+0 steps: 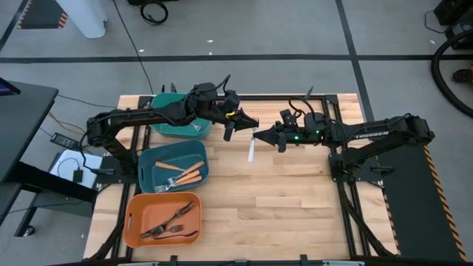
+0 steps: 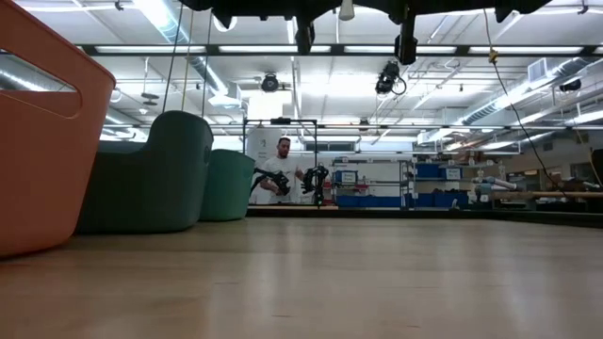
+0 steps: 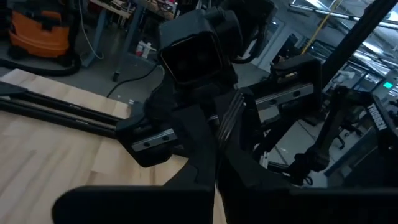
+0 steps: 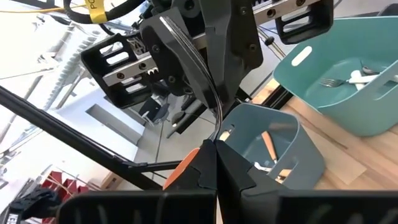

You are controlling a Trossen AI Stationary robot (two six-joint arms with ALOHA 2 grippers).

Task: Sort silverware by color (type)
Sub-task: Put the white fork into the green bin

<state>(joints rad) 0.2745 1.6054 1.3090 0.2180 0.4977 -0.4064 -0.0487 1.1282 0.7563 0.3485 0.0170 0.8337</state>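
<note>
Up above the counter [image 1: 281, 199], the left tool [image 1: 235, 127] and the right tool [image 1: 259, 136] meet tip to tip just beside the teal bin [image 1: 164, 127], both clenched, with a white-handled fork [image 1: 251, 151] hanging from the right tool's tip; whether the left one also pinches it I can't quite tell. Near the teal bin, the blue bin [image 1: 148, 159] holds orange-handled forks [image 1: 185, 176], the orange bin [image 1: 135, 209] past it holds black forks [image 1: 171, 222], and the teal bin itself holds white-handled forks [image 4: 354, 77].
</note>
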